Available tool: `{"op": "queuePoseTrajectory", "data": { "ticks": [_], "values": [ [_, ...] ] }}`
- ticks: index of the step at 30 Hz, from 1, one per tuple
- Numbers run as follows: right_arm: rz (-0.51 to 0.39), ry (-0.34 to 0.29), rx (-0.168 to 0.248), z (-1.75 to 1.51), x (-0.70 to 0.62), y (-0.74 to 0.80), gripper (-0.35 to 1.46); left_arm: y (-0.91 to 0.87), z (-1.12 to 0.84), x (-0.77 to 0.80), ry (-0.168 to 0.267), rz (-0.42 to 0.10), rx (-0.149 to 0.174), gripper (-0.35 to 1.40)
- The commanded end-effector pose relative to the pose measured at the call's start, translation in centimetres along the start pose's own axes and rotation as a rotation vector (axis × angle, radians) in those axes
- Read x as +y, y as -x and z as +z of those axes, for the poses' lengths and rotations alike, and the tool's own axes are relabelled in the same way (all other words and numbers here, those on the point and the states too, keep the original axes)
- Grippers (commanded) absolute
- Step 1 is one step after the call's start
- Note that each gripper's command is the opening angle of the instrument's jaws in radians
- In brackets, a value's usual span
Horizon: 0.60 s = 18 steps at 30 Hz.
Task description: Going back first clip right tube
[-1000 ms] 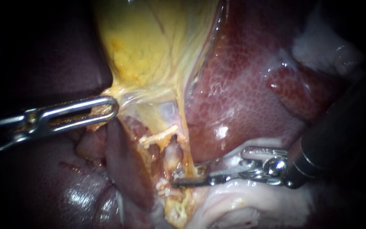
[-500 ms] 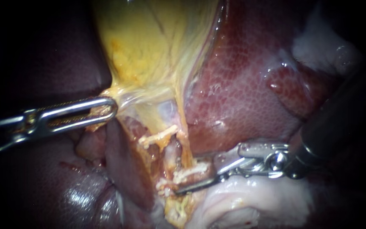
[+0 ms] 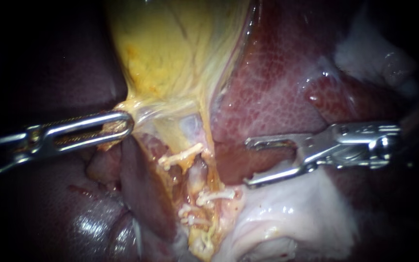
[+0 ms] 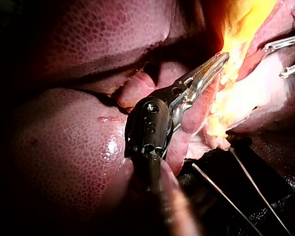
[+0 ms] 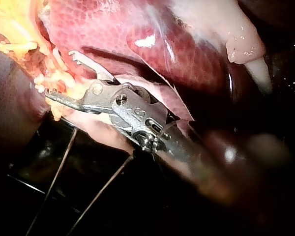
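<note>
- The clip (image 3: 217, 195) that matters here is the white one lying across the tube (image 3: 197, 177) below the gallbladder (image 3: 170, 48), near the middle of the endoscope view. An upper clip (image 3: 183, 156) and a lower clip (image 3: 189, 213) sit close to it. I cannot say with certainty that this is the right tube.
- The clip looks seated, but how fully it closes around the tube is hidden by the yellow tissue. If it is only partly closed, a small pull could slide it along the tube or off it.
- The right instrument (image 3: 247, 163) stands beside this clip on its right, not touching it. Its jaws are spread wide and hold nothing.
- If the right instrument swings low, the lower jaw could hook the end of the clip and twist it.
- The upper jaw lies close against the liver (image 3: 277, 97) and the lower jaw lies on the pale tissue (image 3: 287, 218). With the jaws so wide, a tip dragged sideways could scratch the liver surface, which I judge to be soft and easy to tear.
- The left instrument (image 3: 127, 125) has its jaws closed on a fold at the lower end of the gallbladder and holds that tissue stretched.
- If this grip slips, the tube goes slack and the field folds over the clips. If it pulls harder, the strain goes to the tube at the clip, and the tube could tear there.
</note>
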<state>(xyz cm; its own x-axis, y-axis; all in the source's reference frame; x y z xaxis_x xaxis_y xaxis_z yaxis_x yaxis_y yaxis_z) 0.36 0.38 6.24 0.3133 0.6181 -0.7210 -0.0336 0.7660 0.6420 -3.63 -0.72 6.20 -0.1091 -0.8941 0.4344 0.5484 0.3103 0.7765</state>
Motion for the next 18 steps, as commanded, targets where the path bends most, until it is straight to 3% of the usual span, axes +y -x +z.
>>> {"op": "queuePoseTrajectory", "data": {
  "ticks": [1, 4, 8, 18],
  "values": [
    [-0.002, 0.002, 0.003, -0.03, -0.03, -0.04, 0.6, -0.01, 0.01, 0.0, 0.001, 0.0, 0.0, -0.35],
    [-0.004, -0.003, 0.011, -0.08, -0.08, -0.11, 0.6, -0.04, 0.05, -0.01, 0.004, 0.001, -0.003, -0.35],
    [-0.006, -0.003, 0.011, -0.06, -0.08, -0.07, 0.6, -0.13, 0.2, -0.01, 0.008, 0.005, -0.008, -0.35],
    [-0.008, -0.003, 0.011, -0.05, -0.09, -0.04, 0.6, -0.49, 0.93, 0.03, 0.006, 0.021, 0.039, -0.35]
  ]
}}
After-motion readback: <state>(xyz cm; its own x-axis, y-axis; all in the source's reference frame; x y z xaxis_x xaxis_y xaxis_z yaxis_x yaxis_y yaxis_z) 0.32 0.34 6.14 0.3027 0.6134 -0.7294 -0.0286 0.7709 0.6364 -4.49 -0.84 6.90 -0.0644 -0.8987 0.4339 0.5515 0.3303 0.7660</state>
